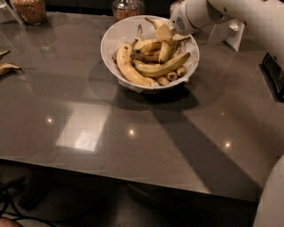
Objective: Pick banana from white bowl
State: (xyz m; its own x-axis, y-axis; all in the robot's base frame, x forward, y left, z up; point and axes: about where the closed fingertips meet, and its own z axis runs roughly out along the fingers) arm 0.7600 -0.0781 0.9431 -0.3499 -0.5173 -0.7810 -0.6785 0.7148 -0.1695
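Operator: What's on my far left?

Spotter: At your left edge a banana scrap point(6, 67) lies on the table point(88, 115). A jar of grains point(29, 9) stands at the back corner there. A 2nd jar point(128, 7) stands further along, just behind the white bowl point(111, 42).

Operator: And the bowl?

Spotter: It sits mid-table toward the back, heaped with bananas. 1 thick banana point(128, 66) lies along its left side. The banana point(162, 68) you're after stands upright inside the bowl at the back right of the heap.

Operator: Where's the gripper?

Spotter: Your gripper point(175, 25) hovers over the bowl's back right rim, close beside that upright banana point(163, 39). Whether it's clenched or released, I cannot tell. Right of it you have a white stand point(230, 33), then a black object point(273, 75) at the table's right edge.
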